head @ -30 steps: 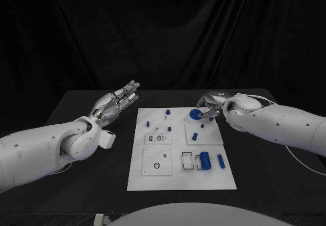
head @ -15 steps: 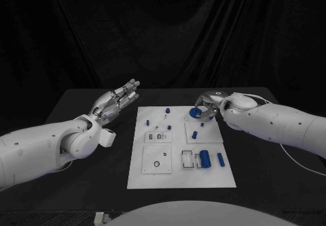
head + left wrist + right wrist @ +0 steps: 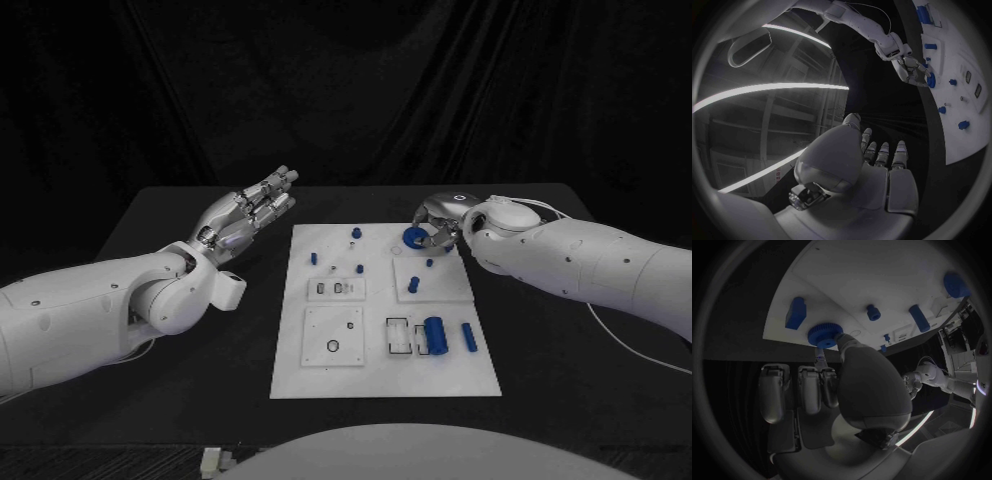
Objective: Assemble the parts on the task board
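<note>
Task board (image 3: 387,385) parts waited while the right hand (image 3: 441,228) pinched a blue gear (image 3: 414,238) at one o'clock, needing a level, centred descent; the left hand (image 3: 248,214) hovered open-fingered, holding nothing.

A lab: black-draped backdrop (image 3: 375,90), black table (image 3: 577,330).

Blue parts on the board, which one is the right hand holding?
The round toothed blue gear at the board's far edge: the right hand pinches it in its fingers, while the other blue parts sit untouched on the task board.
</note>
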You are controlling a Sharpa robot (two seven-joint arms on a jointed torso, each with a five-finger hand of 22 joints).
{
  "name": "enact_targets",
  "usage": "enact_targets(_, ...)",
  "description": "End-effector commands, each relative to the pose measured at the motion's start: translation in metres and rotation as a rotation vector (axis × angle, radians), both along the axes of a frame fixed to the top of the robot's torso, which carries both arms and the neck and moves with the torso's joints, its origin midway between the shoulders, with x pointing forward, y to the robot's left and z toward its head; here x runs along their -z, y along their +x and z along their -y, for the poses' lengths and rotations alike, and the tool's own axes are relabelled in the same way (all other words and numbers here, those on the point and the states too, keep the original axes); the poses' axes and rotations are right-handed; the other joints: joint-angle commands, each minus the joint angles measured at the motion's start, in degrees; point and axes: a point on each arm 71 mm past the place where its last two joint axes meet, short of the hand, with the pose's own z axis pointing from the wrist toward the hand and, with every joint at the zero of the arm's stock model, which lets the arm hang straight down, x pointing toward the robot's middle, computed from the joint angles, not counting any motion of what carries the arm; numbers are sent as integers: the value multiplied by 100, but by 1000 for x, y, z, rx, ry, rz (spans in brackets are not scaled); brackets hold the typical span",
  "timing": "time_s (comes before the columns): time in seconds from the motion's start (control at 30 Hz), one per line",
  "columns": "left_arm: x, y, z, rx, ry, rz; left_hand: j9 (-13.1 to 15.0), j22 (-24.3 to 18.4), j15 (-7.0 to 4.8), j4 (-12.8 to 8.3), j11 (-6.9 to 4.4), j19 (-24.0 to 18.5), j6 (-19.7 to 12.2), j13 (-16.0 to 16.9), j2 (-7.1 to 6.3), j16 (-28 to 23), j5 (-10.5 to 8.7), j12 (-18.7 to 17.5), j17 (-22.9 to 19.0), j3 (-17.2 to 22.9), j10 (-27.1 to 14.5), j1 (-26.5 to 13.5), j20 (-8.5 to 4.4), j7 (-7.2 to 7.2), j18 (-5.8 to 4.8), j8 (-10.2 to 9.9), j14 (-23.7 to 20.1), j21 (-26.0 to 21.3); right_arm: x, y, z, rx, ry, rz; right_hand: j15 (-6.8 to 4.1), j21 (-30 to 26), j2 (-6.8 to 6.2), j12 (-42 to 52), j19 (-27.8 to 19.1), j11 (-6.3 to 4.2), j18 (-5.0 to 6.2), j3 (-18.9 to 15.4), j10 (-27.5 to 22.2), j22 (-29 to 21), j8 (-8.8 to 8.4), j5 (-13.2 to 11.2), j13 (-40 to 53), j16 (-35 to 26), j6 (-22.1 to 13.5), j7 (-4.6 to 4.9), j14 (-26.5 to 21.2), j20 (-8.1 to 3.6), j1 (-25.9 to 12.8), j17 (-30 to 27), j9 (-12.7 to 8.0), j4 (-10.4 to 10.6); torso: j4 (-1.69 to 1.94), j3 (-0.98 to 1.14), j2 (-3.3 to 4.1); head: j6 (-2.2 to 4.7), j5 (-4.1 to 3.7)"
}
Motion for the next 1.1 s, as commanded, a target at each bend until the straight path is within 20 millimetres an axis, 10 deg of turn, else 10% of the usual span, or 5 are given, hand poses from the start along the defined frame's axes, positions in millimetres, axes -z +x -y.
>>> enact_targets(0.03,-1,-1,2,14,-24,18,5,9,36,8,42,1,19,-9,-13,-21,23,-20,-9,33,-10,59,29,21,67,18,2,7,5,-1,1,8,-13,-29,56,-3,71,20,394,49,-102,71,588,1366,57,284,1509,17,87,3,600,47,17,1508,23,-23,0,1,0,-12,-2)
enact_targets(0.33,-1,-1,2,18,-24,13,5,10,43,7,48,2,19,-9,-12,-21,23,-20,-9,36,-10,61,36,27,66,17,2,8,7,-3,0,-5,2,-36,49,-35,178,20,370,40,-92,358,588,1356,221,929,1509,17,457,-7,600,44,132,1508,153,-274,-1,0,0,-29,7)
enact_targets(1.1,1,-2,0,18,-21,3,4,10,60,-6,57,3,13,-9,-10,-21,37,-20,-9,52,-10,79,50,35,66,15,2,9,-20,-4,-11,-43,59,20,61,-64,179,20,348,64,-84,420,588,1345,350,868,1509,17,675,12,600,50,136,1508,289,-436,-4,0,-6,-29,52)
